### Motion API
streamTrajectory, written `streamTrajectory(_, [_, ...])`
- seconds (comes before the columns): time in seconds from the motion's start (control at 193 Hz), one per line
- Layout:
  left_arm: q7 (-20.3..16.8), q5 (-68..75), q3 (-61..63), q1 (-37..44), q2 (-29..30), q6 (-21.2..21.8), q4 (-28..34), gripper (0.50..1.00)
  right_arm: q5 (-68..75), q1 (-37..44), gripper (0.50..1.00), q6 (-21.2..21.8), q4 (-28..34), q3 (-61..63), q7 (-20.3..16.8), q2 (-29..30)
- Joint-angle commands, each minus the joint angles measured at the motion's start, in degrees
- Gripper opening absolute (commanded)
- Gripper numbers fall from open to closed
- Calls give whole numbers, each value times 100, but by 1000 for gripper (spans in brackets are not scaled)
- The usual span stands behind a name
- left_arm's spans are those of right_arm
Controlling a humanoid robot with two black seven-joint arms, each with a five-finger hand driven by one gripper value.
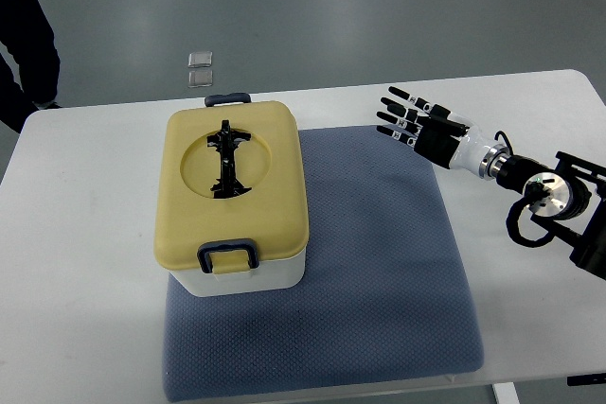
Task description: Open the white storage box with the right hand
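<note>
A white storage box (248, 279) with a yellow lid (232, 186) stands on the left part of a blue-grey mat (379, 262). The lid lies flat on the box, with a black folded handle (226, 159) in its round recess and dark latches at the near (227, 254) and far (228, 98) ends. My right hand (409, 117) hovers over the mat's far right corner, to the right of the box and apart from it. Its black fingers are spread and hold nothing. The left arm does not show.
The mat lies on a white table (85, 262). A person's dark sleeve (26, 44) shows at the far left edge. Two small clear packets (200, 68) lie on the grey floor beyond the table.
</note>
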Motion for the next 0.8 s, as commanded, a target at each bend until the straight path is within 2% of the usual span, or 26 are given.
streamTrajectory(0.0, [-7,-2,4,0,0,6,-5,1000,-4,-8,944,-11,-8,0,5,2])
streamTrajectory(0.502, [-51,-2,13,-149,0,32,47,1000,66,1,944,-29,-26,8,22,11])
streamTrajectory(0.724, [-51,-2,22,-141,0,32,56,1000,49,1,944,-160,-158,105,40,37])
streamTrajectory(0.796, [-51,-2,22,-141,0,32,56,1000,40,1,944,-248,-193,123,163,37])
